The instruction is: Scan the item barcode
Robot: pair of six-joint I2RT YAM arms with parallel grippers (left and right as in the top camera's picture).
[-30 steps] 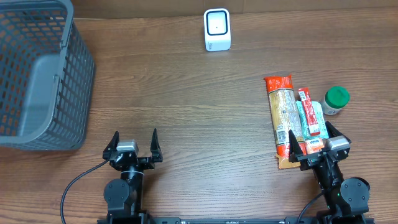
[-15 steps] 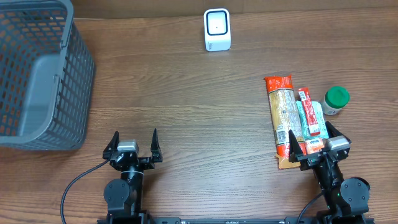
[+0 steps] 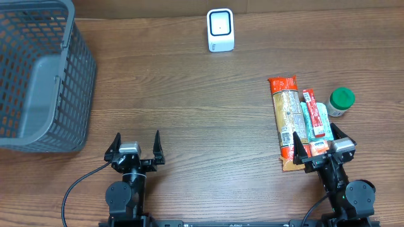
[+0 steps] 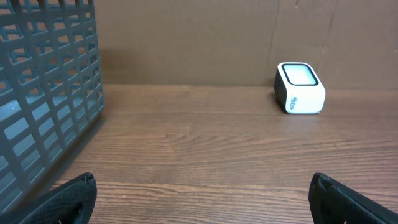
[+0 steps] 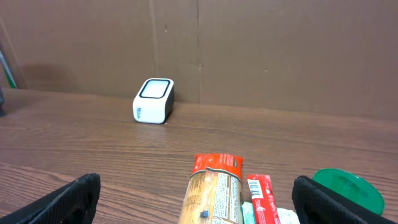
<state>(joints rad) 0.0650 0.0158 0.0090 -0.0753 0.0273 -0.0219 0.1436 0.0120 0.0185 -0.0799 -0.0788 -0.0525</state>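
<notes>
Claws both spread wide, pinching nothing. My left gripper (image 3: 137,137) sits low near the front edge of the brown wooden table (image 3: 208,107), with the grey plastic mesh basket (image 3: 76,69) off to its left. My right gripper (image 3: 314,132) sits at the near ends of a row of goods: a long clear pasta packet with red ends (image 3: 287,120), a slim red sachet (image 3: 310,108) and a teal packet (image 3: 314,121) lying side by side. I cannot tell whether I touch them. A small green-lidded jar (image 3: 341,101) stands just right of them. The white box-shaped scanner (image 3: 220,29) stands well apart, at the far edge.
</notes>
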